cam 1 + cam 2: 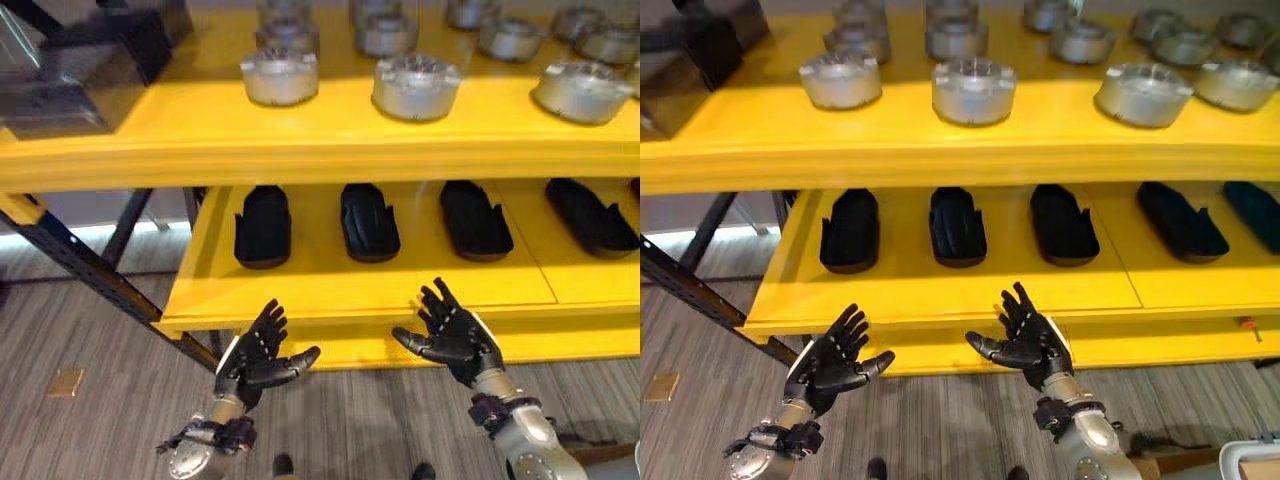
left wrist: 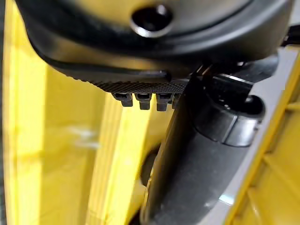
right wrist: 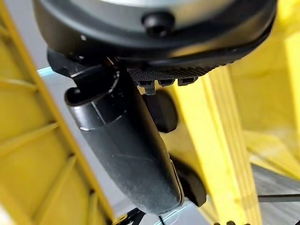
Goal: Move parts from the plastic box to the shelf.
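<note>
Both hands hover palm-up in front of the yellow shelf's lower level (image 1: pixel 330 300), holding nothing. My left hand (image 1: pixel 255 355) is open with fingers spread, just below the shelf's front lip. To its right my right hand (image 1: pixel 452 335) is open too, fingers reaching up against the lip. Several black oblong parts (image 1: pixel 369 222) lie in a row on the lower level. Several round silver metal parts (image 1: pixel 415 87) stand on the upper level (image 1: pixel 300 140). Each wrist view looks past a thumb (image 2: pixel 197 154) at yellow shelf surfaces; the right thumb (image 3: pixel 126 145) sticks out sideways.
A dark bin (image 1: pixel 80 60) sits on the upper level at the far left. A black slanted shelf brace (image 1: pixel 90 275) runs down to the grey wood-pattern floor (image 1: pixel 90 400) on the left. A white box corner (image 1: pixel 1250 460) shows at the lower right.
</note>
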Controlling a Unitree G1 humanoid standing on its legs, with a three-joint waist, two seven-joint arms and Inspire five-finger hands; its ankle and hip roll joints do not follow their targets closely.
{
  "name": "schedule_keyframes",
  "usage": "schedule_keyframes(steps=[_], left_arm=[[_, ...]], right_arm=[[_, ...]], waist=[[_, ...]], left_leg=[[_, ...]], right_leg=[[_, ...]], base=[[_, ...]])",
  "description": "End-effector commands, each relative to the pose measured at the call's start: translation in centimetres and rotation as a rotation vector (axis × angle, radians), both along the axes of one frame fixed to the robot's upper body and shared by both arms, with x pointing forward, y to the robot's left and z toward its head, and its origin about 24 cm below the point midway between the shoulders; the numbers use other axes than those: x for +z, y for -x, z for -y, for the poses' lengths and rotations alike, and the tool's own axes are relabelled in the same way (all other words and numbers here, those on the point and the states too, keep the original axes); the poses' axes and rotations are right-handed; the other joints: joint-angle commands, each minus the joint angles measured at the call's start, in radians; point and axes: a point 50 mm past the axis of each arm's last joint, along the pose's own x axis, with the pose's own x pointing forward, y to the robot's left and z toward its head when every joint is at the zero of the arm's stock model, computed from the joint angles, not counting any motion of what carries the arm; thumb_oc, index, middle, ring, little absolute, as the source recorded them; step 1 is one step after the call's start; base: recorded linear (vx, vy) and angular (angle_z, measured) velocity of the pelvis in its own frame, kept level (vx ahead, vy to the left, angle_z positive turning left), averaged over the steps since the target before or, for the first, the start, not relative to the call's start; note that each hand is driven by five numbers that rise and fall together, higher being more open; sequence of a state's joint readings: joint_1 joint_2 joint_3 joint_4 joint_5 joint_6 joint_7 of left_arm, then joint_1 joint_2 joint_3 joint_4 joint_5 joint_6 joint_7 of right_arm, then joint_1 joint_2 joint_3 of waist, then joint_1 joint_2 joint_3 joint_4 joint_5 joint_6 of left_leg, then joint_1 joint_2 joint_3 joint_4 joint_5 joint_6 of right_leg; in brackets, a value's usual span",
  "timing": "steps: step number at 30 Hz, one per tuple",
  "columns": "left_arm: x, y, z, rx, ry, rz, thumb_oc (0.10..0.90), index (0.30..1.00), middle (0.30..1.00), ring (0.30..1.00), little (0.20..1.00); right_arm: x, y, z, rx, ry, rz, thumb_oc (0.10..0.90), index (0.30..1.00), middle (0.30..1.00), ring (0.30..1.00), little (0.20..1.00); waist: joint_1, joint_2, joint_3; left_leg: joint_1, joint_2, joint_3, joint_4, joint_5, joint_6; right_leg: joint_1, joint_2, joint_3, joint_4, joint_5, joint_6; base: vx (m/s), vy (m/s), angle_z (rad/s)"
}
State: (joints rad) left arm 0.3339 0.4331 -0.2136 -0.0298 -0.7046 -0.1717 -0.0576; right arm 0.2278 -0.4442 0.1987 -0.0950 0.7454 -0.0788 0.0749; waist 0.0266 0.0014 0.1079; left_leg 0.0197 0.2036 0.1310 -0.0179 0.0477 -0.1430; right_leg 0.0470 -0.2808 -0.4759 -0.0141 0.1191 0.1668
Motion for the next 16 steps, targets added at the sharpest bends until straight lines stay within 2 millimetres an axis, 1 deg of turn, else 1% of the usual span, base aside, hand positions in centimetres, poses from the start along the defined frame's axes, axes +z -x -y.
schedule_keyframes(steps=[1,9,16], left_arm=[[2.8,-2.1,-0.3,-0.008,0.035,0.172,0.900,1.000,1.000,1.000,1.000],[1.9,-1.8,-0.4,0.025,0.041,0.131,0.900,1.000,1.000,1.000,1.000],[1.6,-1.7,-0.7,0.052,0.042,0.123,0.900,1.000,1.000,1.000,1.000]], right_arm=[[3.5,-1.8,-0.2,-0.024,-0.002,0.222,0.900,1.000,1.000,1.000,1.000],[3.5,-2.6,-1.0,-0.031,-0.020,0.225,0.900,1.000,1.000,1.000,1.000],[3.4,-2.7,-1.3,-0.029,-0.031,0.218,0.900,1.000,1.000,1.000,1.000]], waist=[[-0.007,-0.041,-0.024],[-0.006,-0.035,-0.054],[-0.011,-0.037,-0.062]], left_leg=[[-0.045,0.028,-0.009,-0.045,0.070,0.012],[-0.010,0.028,0.012,-0.059,0.067,0.015],[-0.001,0.024,0.014,-0.063,0.068,0.018]], right_leg=[[0.071,-0.045,-0.026,0.036,-0.064,0.037],[0.088,-0.046,-0.009,0.020,-0.053,0.036],[0.091,-0.048,-0.003,0.018,-0.044,0.037]], base=[[0.00,0.000,0.00],[0.01,0.001,-0.04],[0.00,0.001,-0.02]])
